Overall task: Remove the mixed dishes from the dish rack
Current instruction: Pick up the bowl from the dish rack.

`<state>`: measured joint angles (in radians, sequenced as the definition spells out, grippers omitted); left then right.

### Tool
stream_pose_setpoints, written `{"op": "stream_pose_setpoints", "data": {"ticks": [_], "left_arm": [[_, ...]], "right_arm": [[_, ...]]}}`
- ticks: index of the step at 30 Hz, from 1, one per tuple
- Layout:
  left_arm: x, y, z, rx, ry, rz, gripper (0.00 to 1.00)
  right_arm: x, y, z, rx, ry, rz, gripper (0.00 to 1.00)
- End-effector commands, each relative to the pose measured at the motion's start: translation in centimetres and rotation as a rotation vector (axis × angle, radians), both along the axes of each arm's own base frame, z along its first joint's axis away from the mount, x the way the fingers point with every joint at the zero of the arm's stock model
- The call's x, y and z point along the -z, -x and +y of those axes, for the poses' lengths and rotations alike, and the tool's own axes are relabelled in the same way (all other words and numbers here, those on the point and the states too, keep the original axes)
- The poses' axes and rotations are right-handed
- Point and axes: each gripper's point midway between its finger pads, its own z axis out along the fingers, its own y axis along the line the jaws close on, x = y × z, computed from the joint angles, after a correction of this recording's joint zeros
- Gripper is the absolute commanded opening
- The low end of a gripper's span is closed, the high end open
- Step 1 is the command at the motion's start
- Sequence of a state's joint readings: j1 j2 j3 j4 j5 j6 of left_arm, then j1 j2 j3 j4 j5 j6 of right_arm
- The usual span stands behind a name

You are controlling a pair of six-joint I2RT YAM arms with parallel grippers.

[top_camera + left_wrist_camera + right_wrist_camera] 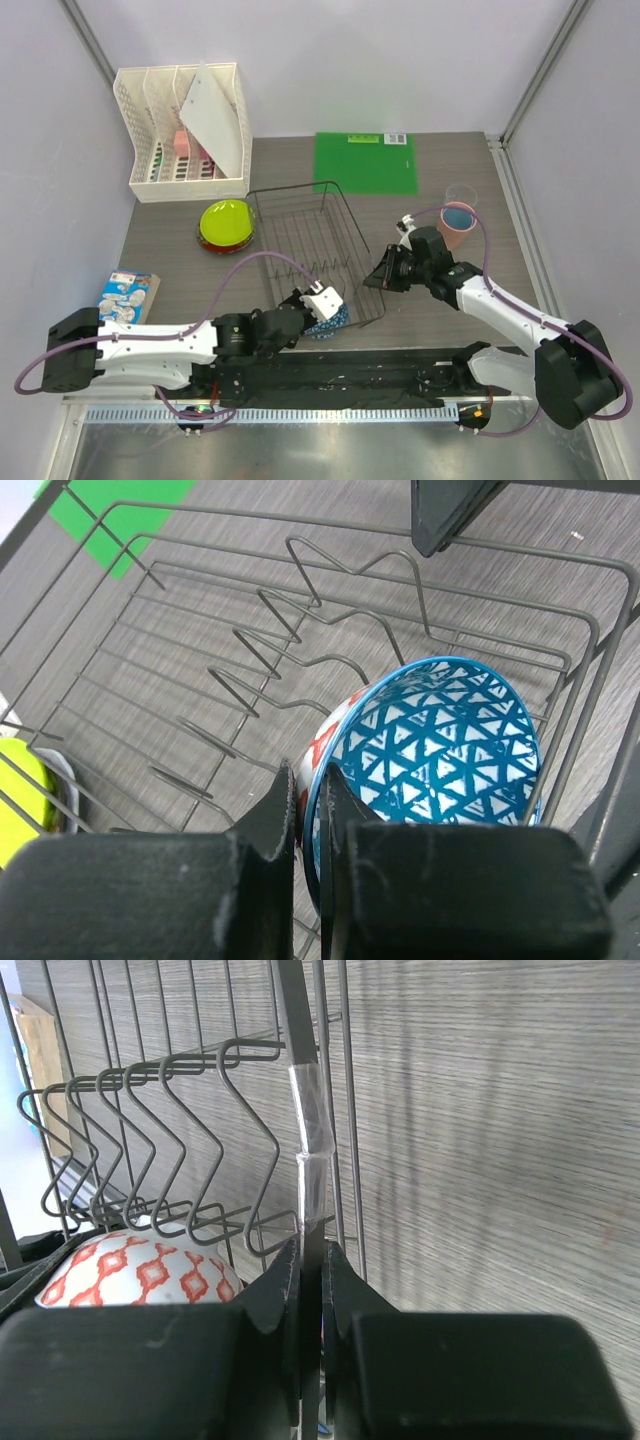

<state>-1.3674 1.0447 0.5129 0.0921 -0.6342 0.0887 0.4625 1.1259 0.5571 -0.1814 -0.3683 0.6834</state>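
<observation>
Blue-and-white bowl [330, 320] sits at the near end of the dish rack [300, 235], in the lower centre of the top view, and it looks like the only dish left inside. The left gripper [310, 815] is closed on the bowl's rim, one finger inside and one outside. The right gripper [310, 1270] is clamped on a wire of the rack's right-hand rim, probably to hold the rack down. The pinch takes only a thin edge, so the bowl could swing or slip out as it rises. It also lies just beside the prongs [270, 650] and the end wires, so a slanted lift could catch them and drag the rack along. If the right gripper lost its hold, the rack might slide across the counter [160, 250]. The left wrist view shows the bowl's blue triangle-patterned inside and exactly where the fingers bite. The right wrist view shows instead its orange-red patterned outside at lower left, and clear tape [312, 1150] wrapped round the held wire. The top view shows other dishes outside the rack: a pink cup [457, 222] at right, a yellow-green plate [226, 222] left of the rack, and a white plate [215, 115] leaning in the file organizer [140, 120] at upper left.
</observation>
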Motion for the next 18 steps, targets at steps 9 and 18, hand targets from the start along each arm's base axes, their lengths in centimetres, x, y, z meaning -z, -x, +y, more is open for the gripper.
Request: {"op": "stream_pose_setpoints", "data": {"ticks": [9, 18], "left_arm": [[-5.3, -3.3, -1.2, -0.141, 0.133, -0.256, 0.0], [-2.4, -4.7, -3.0, -0.161, 0.064, -0.354, 0.0]], "right_arm": [[0.2, -2.0, -2.9, 0.125, 0.131, -0.024, 0.01], [0.1, -2.0, -4.0, 0.169, 0.175, -0.025, 0.01]]}}
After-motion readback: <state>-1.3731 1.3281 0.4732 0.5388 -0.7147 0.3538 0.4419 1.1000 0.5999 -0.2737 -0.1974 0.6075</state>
